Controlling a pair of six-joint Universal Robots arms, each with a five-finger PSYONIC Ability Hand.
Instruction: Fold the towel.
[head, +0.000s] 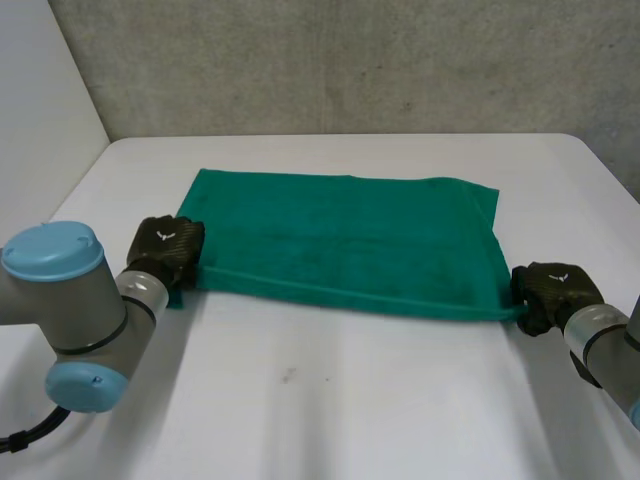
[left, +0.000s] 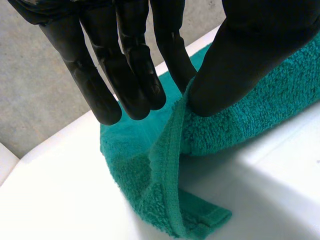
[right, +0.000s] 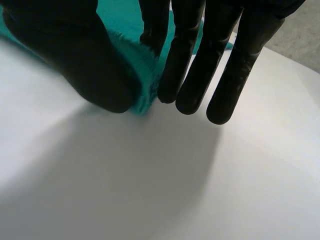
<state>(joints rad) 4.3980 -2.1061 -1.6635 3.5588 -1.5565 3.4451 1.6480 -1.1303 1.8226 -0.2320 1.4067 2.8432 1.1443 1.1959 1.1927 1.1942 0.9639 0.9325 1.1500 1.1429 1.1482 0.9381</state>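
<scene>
A green towel (head: 340, 235) lies spread flat on the white table (head: 350, 400), its long near edge slightly raised. My left hand (head: 165, 245) is at the towel's near left corner. In the left wrist view the thumb (left: 240, 65) and straight fingers (left: 130, 75) pinch the hemmed edge, and the corner of the towel (left: 150, 175) hangs below them onto the table. My right hand (head: 550, 290) is at the near right corner. There the thumb (right: 75, 55) and fingers (right: 190, 65) close on a small bunch of towel (right: 142, 75) just above the table.
A grey wall (head: 350, 60) stands behind the table's far edge. Bare white tabletop runs between the towel's near edge and the robot. My two arms reach in from the near left and near right.
</scene>
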